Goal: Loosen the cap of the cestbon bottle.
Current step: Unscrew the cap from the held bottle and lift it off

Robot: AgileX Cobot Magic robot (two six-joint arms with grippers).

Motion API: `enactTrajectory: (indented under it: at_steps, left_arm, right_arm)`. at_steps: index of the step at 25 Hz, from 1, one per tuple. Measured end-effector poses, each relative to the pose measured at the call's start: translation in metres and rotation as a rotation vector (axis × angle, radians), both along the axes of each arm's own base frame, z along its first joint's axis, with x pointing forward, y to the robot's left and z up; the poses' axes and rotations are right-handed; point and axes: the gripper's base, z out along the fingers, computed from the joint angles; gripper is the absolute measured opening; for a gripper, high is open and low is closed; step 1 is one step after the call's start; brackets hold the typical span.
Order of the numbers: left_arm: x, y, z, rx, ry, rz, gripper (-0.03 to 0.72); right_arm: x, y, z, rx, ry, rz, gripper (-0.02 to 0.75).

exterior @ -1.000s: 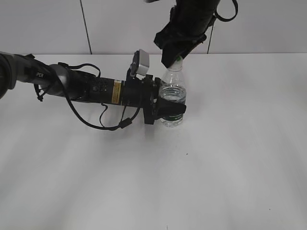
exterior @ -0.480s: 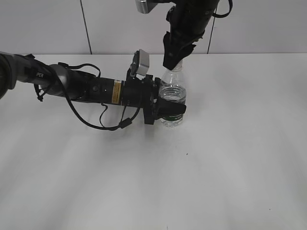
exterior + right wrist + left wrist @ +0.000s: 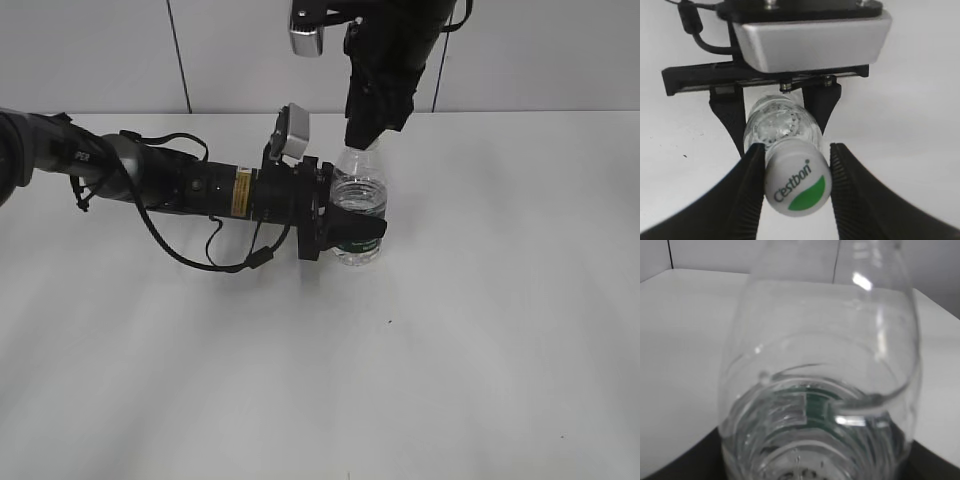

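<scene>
White table (image 3: 480, 330) bears only cestbon bottle (image 3: 359, 205).

The exterior view looks down at a slant across the white table (image 3: 450, 350) toward the grey back wall, with the small clear plastic water bottle (image 3: 360, 205) above frame centre. The left wrist view sits level and very near, that bottle (image 3: 825, 390) filling its frame. The right wrist view looks straight down on its round white cap (image 3: 797, 178), lower centre.
</scene>
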Motion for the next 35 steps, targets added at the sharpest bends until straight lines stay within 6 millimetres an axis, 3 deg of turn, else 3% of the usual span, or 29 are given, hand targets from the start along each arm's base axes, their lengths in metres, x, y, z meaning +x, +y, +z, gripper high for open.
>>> enactTrajectory:
  at_steps: [20,35]
  left_arm:
    - [-0.0002,0.0012,0.0004,-0.004,0.004,-0.007,0.406]
    - [0.0001,0.0012,0.0005,-0.010,0.018,-0.001,0.406]
  right_arm:
    - [-0.0006,-0.0010,-0.0002,-0.119,-0.163,0.540,0.300]
    - [0.0004,-0.0012,0.0004,-0.131,-0.183,0.569,0.300]
